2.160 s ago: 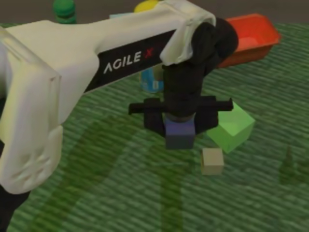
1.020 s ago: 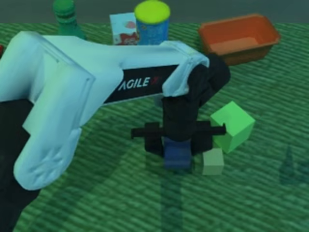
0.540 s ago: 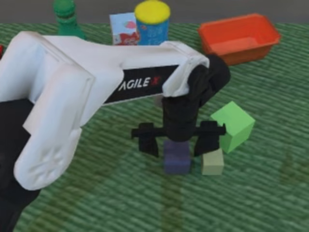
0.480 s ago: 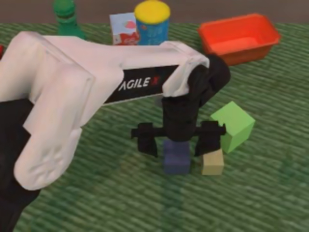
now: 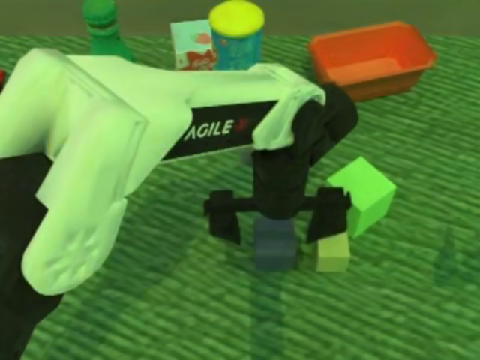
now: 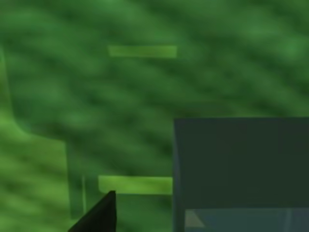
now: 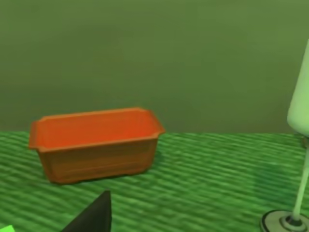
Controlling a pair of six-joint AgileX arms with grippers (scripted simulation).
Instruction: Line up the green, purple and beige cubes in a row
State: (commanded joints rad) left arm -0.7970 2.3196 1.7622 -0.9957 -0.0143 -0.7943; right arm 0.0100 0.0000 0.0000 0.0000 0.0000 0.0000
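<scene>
Plainly, "AGILE" lettering on left arm [image 5: 214, 129] above purple cube [image 5: 275, 251].

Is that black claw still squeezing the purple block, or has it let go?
Apart. In the top view, the left claw is spread wide, with green mat showing between each finger and the purple block, which sits on the table.

Left arm reaches over mid-table — its end effector [image 5: 276, 219] spread wide, pointing down.

Top view looks down on the counter [image 5: 420, 315]; left wrist view sits very close above, perhaps blurred; right wrist view faces the orange tub [image 7: 96, 145], shared with the top view.
</scene>
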